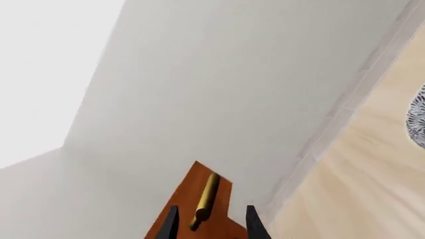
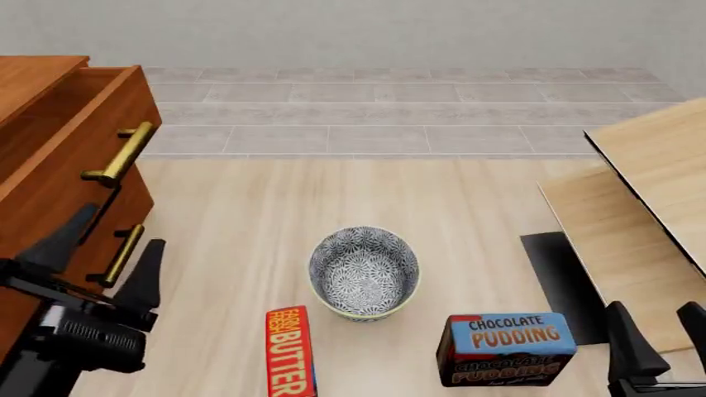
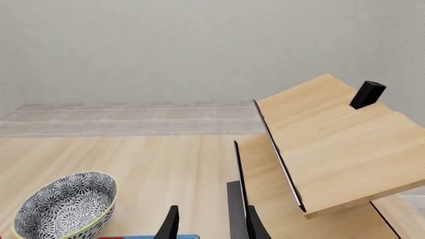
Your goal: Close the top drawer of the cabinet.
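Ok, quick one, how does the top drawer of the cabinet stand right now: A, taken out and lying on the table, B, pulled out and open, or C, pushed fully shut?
B: in the front view the top drawer juts out past the cabinet front below it, its hollow inside showing from above, and the left pincer sits open beside the lower handle, not yet pushing.

One cabinet (image 2: pixel 45 157), one bowl (image 2: pixel 364 273), two boxes (image 2: pixel 508 347).
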Tool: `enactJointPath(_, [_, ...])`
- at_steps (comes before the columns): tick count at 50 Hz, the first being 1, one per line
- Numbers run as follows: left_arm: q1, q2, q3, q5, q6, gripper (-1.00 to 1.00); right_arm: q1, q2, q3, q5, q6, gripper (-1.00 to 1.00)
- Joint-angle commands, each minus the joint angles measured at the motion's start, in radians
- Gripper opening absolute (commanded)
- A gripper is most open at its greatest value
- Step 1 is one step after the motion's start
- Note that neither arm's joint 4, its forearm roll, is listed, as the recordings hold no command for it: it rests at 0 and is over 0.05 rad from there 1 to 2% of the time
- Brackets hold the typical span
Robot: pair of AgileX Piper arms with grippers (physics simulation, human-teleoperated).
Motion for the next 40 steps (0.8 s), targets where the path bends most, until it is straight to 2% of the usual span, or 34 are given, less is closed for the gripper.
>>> enactJointPath(1, [0.008, 0.150, -0.043, -0.100, 0.147, 1.00, -0.005, 0.000, 0.000, 0.000, 0.002, 1.00])
enactJointPath(7, [0.032, 0.202, -0.080, -0.100, 0.203, 1.00, -0.008, 0.000, 0.000, 0.002, 0.003, 1.00])
enactJointPath(23, [0.076, 0.277, -0.145, -0.100, 0.277, 1.00, -0.010, 0.000, 0.001, 0.003, 0.001, 1.00])
enactJointPath(40, [0.106, 0.358, -0.192, -0.100, 0.326, 1.00, -0.011, 0.000, 0.001, 0.003, 0.003, 1.00])
